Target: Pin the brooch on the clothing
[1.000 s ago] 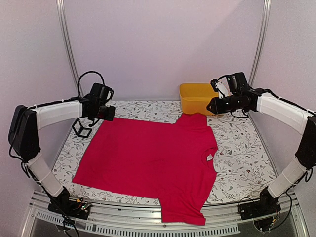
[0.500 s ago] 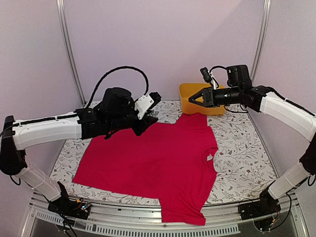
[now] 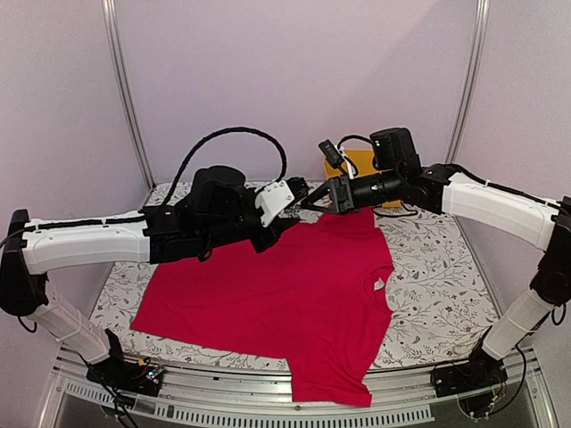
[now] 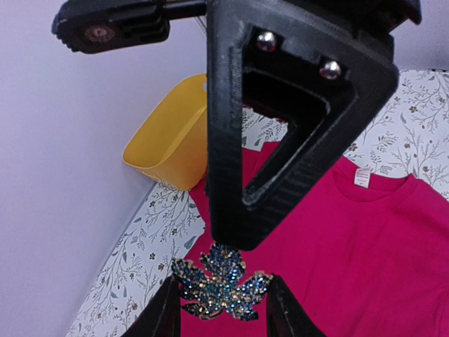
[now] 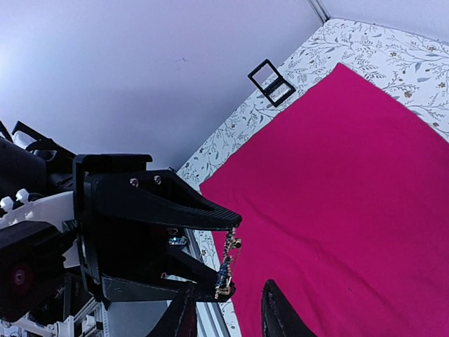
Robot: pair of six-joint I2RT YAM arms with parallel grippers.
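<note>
The brooch [image 4: 223, 286], a leaf-shaped cluster of blue and gold stones, hangs in the air with my left gripper [image 4: 221, 312] shut on its two sides. In the right wrist view the brooch [image 5: 227, 263] shows edge-on between the left gripper's black fingers [image 5: 175, 203]. My right gripper [image 5: 228, 312] is open, its tips just short of the brooch; one of its fingers [image 4: 280, 140] reaches the brooch's top edge. Both grippers meet over the far edge of the clothing [image 3: 285, 285], a red-pink T-shirt lying flat, neck label [image 4: 362, 177] to the right.
A yellow bin [image 4: 172, 133] stands behind the shirt at the back of the floral tablecloth [image 3: 437, 267]. A small black frame stand [image 5: 272, 82] sits on the cloth off the shirt's far left corner. Purple walls close the back and sides.
My left arm has swung from the far left to the centre, carrying the brooch. The right arm has moved left from the bin to meet it, and its jaws have widened.
</note>
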